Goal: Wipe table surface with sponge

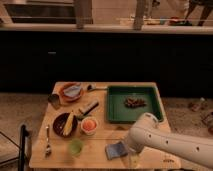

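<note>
A grey-blue sponge (116,150) lies flat on the wooden table (100,161) near its front edge, right of centre. My gripper (128,148) is at the end of the white arm (160,140), which reaches in from the lower right. It sits right at the sponge's right edge, low over the table. The arm's end hides the gripper's tip, but it is open and does not hold the sponge.
A green tray (150,116) with brown scraps fills the back right. On the left are an orange plate (70,92), a dark cup (54,100), a dark bowl (65,124), an orange cup (89,125), a green cup (75,146) and a spoon (47,142).
</note>
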`<state>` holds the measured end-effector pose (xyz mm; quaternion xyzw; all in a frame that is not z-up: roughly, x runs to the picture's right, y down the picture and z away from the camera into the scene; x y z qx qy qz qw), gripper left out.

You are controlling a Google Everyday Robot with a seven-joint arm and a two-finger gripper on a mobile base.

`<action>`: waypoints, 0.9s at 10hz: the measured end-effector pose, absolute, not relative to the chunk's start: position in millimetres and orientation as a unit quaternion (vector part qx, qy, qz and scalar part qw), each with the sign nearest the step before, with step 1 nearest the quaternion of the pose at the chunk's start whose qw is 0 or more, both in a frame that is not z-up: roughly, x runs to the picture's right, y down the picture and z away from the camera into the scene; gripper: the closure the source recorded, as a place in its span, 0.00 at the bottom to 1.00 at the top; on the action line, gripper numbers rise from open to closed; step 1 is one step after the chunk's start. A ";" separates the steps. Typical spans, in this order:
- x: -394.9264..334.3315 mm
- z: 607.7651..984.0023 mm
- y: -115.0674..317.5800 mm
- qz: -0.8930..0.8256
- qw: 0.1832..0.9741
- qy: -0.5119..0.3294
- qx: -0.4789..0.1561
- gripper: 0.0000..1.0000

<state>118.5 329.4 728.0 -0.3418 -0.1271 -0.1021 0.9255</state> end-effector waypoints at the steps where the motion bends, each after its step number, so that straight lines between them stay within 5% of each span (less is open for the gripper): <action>1: 119.6 728.5 330.5 -0.101 0.925 -0.128 -0.343 0.20; 9: 102.4 733.5 321.6 -0.101 0.930 -0.144 -0.322 0.20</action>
